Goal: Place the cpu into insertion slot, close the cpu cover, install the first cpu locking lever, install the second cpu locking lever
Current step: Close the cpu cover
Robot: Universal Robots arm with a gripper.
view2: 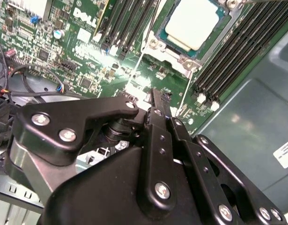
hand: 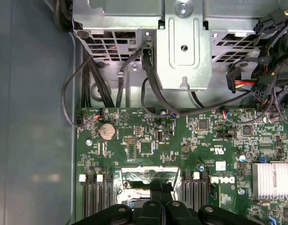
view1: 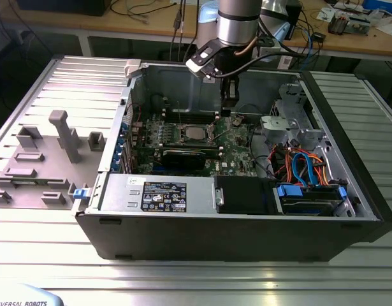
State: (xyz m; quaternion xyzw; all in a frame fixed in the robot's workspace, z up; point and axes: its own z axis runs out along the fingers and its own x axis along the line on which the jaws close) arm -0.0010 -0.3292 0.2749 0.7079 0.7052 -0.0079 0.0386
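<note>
Just beside the socket, jaws pressed together

Black gripper (view2: 154,92) hangs with its two fingers squeezed flat against each other, and nothing visible is pinched between them. Their tips sit low over the green motherboard (view2: 87,61), just beside the insertion slot (view1: 181,135), a square socket with a metal rim, on the exterior view's right of it. A thin silvery wire lever (view2: 134,70) runs from the socket's corner toward the tips. Whether they touch it cannot be told. The cpu (view2: 195,23), a small flat square chip with a pale silvery top, lies flat inside the slot. The cpu cover (view2: 173,55), a silvery-grey sheet-metal frame, is open, clear of the chip's edges. Long black memory slots (view2: 228,61) flank the socket on both sides. All of this sits inside a grey open computer case (view1: 348,210) lying on a ribbed metal table (view1: 183,280).
</note>
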